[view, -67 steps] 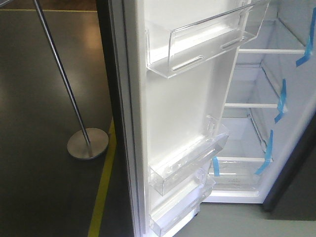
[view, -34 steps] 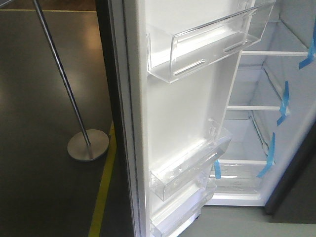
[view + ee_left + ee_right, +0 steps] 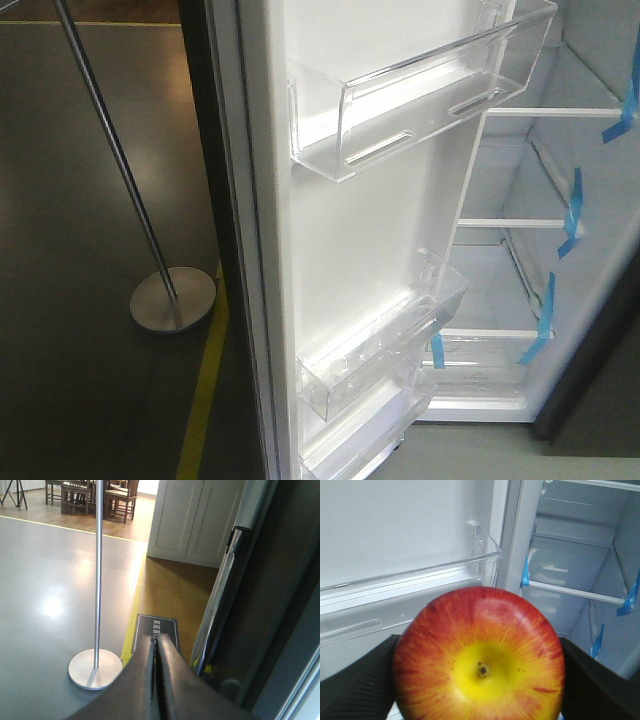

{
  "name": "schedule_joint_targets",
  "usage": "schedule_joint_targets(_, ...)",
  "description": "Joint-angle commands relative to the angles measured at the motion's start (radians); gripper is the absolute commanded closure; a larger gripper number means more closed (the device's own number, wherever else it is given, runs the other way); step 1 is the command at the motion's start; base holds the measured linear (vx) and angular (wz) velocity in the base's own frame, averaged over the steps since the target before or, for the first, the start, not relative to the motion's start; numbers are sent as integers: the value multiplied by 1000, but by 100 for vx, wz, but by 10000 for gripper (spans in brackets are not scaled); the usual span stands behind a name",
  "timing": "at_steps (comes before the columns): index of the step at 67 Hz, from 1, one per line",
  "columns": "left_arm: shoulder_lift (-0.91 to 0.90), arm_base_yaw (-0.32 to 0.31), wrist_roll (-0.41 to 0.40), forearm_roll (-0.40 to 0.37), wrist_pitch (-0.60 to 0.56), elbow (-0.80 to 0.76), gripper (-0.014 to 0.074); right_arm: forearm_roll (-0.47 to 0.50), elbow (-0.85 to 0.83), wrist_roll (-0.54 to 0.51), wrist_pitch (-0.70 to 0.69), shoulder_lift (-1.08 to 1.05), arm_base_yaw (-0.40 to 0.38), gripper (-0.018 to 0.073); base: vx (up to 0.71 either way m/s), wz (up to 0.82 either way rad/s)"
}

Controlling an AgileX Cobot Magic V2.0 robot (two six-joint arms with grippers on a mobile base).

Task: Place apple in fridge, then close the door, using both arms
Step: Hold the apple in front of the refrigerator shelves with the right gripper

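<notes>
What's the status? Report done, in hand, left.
Done: door open, apple gripped by the right gripper. In hand: apple faces the fridge, not yet inside. Left: set it on a shelf, release, then shut the door; the left gripper is shut and empty.

light: bright, even indoor | door lining: blown near white, detail washed out | floor left of door: soft glare patches | fridge interior right of door: dimmer, bluish | apple before door: fairly sharp, evenly lit | left tool by door edge: dark, blurred
</notes>
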Motion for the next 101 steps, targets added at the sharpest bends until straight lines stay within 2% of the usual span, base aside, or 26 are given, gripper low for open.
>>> schedule_joint_targets(1,-16,1,-3,-3,-73,-19,603,14,-29,-5,-83,-9,0,356,4,-4)
schedule_joint_targets(101,-16,1,-3,-3,-73,-19,603,14,-29,-5,-83,-9,0,356,2,-3)
